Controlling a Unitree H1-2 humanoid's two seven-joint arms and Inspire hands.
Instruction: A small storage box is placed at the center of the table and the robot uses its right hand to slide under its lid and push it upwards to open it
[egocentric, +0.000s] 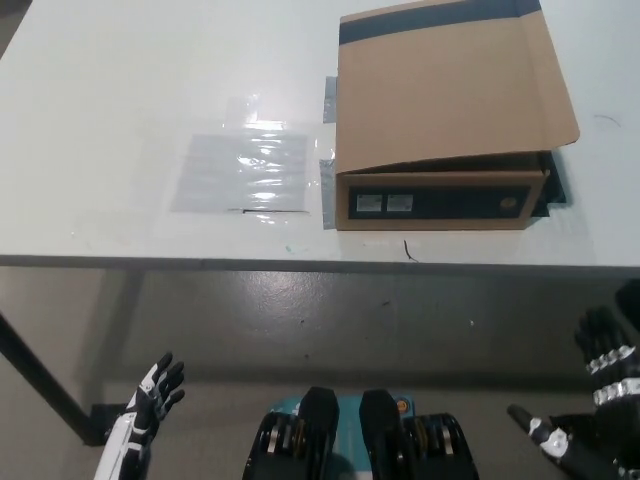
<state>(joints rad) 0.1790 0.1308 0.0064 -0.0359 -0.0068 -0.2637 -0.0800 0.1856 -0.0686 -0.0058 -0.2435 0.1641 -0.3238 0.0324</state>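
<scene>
A brown cardboard storage box (445, 120) with a flat lid sits slightly ajar on the white table (120, 90), toward the far right side, with a clear plastic sheet (245, 170) taped down just beside it on the left. The black right hand (590, 410) hangs low at the bottom right, below the table edge and well apart from the box, fingers spread and holding nothing. The white left hand (150, 400) rests at the bottom left, also open and empty.
</scene>
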